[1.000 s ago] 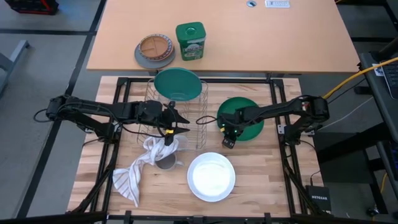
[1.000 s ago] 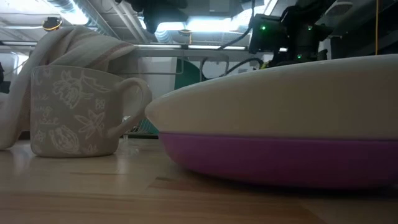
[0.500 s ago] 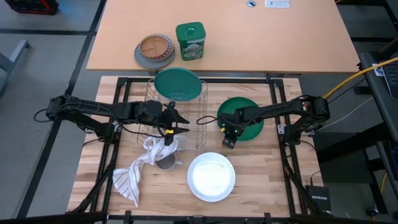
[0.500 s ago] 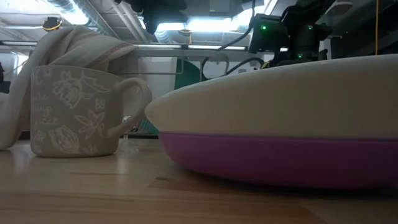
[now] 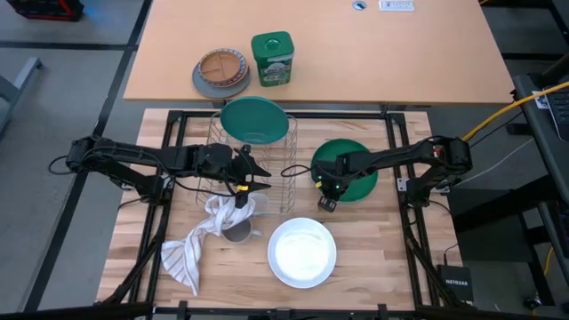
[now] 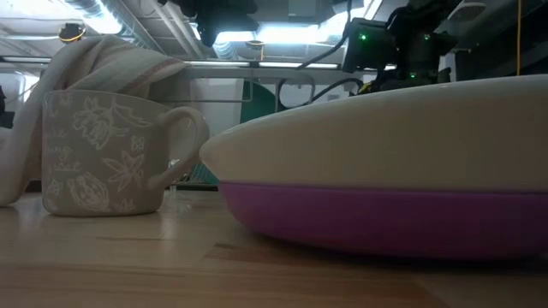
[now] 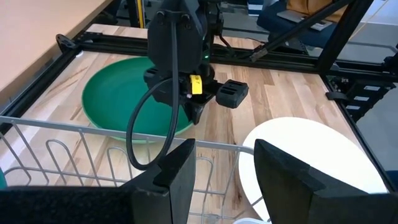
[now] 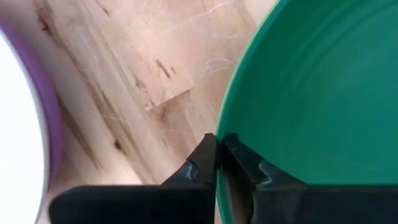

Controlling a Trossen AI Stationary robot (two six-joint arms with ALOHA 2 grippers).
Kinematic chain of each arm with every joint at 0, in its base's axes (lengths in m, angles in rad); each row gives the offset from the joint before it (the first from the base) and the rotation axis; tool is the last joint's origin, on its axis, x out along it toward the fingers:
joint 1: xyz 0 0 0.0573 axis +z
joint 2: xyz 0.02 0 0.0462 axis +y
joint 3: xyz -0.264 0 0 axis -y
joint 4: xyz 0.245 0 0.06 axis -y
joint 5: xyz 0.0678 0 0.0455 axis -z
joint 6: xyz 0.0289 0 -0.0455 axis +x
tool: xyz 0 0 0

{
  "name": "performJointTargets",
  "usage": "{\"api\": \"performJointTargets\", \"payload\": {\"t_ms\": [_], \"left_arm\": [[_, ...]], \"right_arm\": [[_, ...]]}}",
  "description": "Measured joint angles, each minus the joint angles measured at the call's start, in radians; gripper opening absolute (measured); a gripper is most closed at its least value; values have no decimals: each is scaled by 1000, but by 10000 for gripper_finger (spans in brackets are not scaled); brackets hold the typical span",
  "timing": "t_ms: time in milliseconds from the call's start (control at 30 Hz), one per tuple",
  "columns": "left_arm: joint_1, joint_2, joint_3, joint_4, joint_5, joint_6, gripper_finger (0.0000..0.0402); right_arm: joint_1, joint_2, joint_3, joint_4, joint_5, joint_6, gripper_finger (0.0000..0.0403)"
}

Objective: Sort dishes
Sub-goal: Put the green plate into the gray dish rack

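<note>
From above, the right tool [image 5: 325,188] sits at the near-left rim of the green plate [image 5: 351,167], which lies flat on the wood surface [image 5: 373,240] right of the wire rack [image 5: 252,169]; the teal plate [image 5: 254,120] stands in the rack, and the white plate [image 5: 302,252] lies nearer the front. The left tool [image 5: 253,174] hovers over the rack. At surface level, the white plate shows a purple underside [image 6: 385,218] beside a mug [image 6: 103,154]. The left wrist view shows its fingers [image 7: 177,171] apart, holding nothing. The right wrist view shows its fingers [image 8: 239,163] pinched on the green plate's rim.
</note>
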Motion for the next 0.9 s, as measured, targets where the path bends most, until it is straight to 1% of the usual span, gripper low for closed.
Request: {"api": "performJointTargets", "payload": {"t_ms": [200, 567, 900], "left_arm": [[0, -1, 0, 0, 0, 0, 153], [0, -1, 0, 0, 0, 0, 153], [0, -1, 0, 0, 0, 0, 153]], "right_arm": [[0, -4, 0, -9, -61, 1, 7], [0, -8, 1, -48, -76, 1, 4], [0, -8, 122, -172, -68, -54, 1]]}}
